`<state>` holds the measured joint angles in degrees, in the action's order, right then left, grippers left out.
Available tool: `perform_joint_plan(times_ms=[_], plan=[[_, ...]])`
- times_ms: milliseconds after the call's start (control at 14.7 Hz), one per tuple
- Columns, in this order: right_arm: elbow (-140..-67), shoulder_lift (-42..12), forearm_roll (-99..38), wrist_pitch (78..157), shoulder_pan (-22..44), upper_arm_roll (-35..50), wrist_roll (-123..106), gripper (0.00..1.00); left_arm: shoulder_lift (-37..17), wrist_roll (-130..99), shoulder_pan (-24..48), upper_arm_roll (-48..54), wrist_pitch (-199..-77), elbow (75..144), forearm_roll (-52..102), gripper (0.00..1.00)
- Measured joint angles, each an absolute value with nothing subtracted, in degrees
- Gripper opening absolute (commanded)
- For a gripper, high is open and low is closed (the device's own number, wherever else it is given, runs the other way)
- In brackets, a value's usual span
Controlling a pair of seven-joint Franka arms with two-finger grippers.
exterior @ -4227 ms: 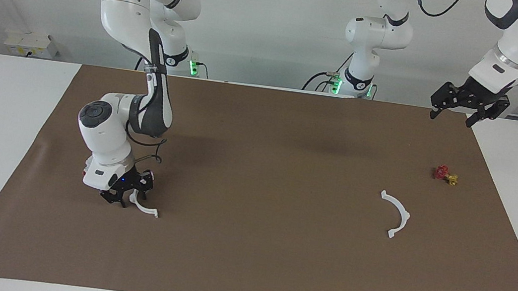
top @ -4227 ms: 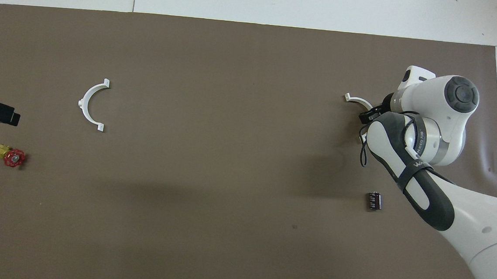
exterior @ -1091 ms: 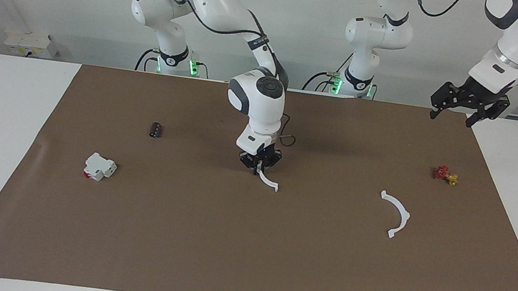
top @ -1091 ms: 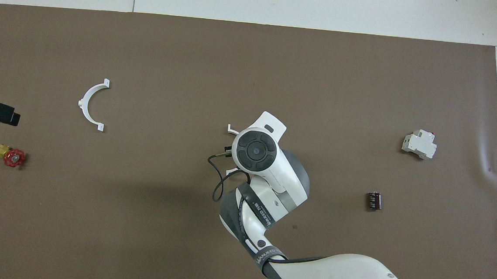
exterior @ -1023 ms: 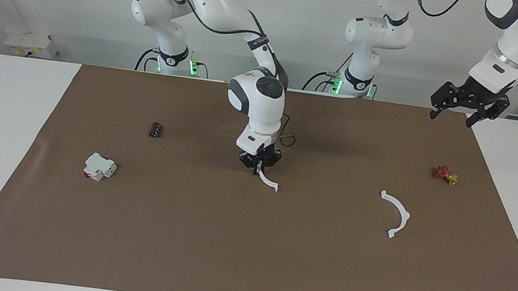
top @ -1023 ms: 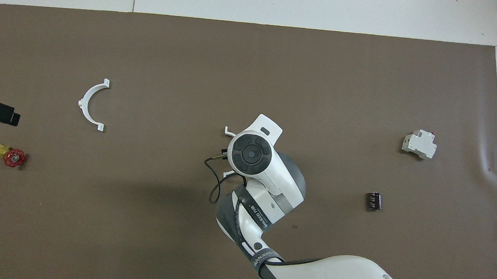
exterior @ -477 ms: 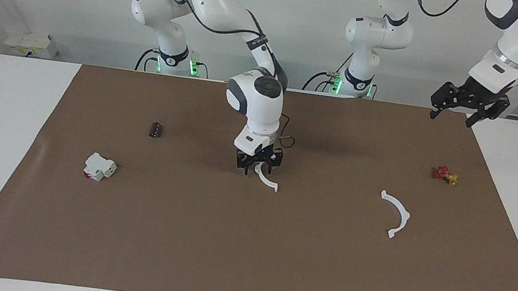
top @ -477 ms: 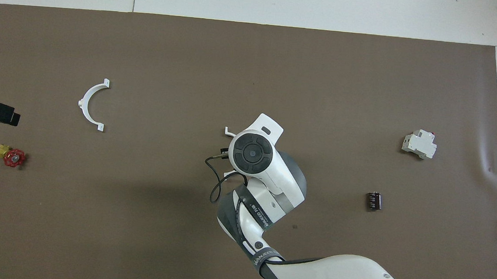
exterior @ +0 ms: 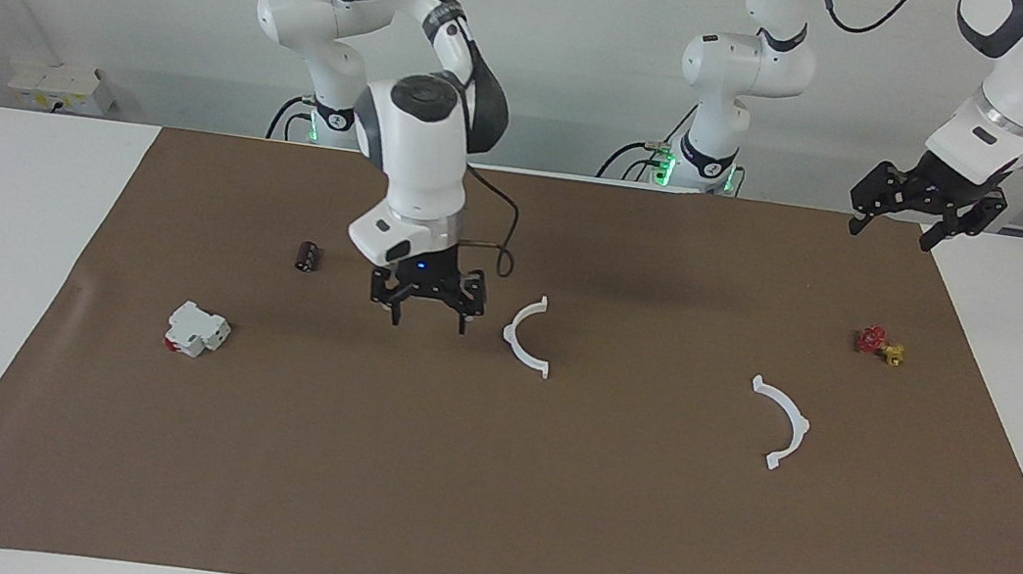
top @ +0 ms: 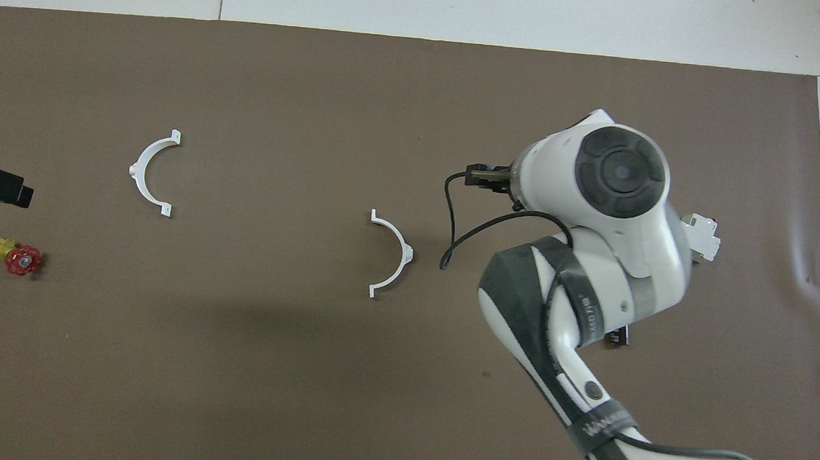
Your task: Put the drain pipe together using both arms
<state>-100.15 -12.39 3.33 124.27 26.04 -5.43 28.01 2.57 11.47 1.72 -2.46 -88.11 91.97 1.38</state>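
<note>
One half-ring (exterior: 527, 336) lies flat at the mat's (exterior: 481, 520) middle, its open side turned toward the left arm's end of the table — a sensible spot, judged by the task, for both arms to reach. The right gripper (exterior: 426, 312) is well above the mat beside it, on the side toward the right arm's end, fingers spread and empty, not touching it. The second half-ring (exterior: 782, 423) rests well apart toward the left arm's end, curving the mirrored way. The left gripper (exterior: 895, 224) waits open above the mat's side edge.
</note>
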Motion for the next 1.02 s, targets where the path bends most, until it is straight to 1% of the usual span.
perform_joint_plan(times_ms=[136,545,818,1023], plan=[[-99.3,-9.37,3.33,119.56,21.95,-5.52,24.99,1.0,2.57,11.47,1.72,-2.46,-88.11,91.97,1.38,1.0],[-96.76,-3.78,3.34,107.07,10.61,-5.65,12.1,1.0,2.59,11.47,1.71,-2.52,-86.46,92.0,1.38,1.0],[-92.17,-1.8,3.27,96.11,7.27,-5.62,10.5,1.0,2.62,11.47,1.62,-2.57,-85.47,92.1,1.38,1.0],[-90.95,-1.17,3.21,92.39,4.3,-5.6,8.59,1.0,3.43,11.48,1.62,-2.57,-88.43,94.94,1.38,1.0]])
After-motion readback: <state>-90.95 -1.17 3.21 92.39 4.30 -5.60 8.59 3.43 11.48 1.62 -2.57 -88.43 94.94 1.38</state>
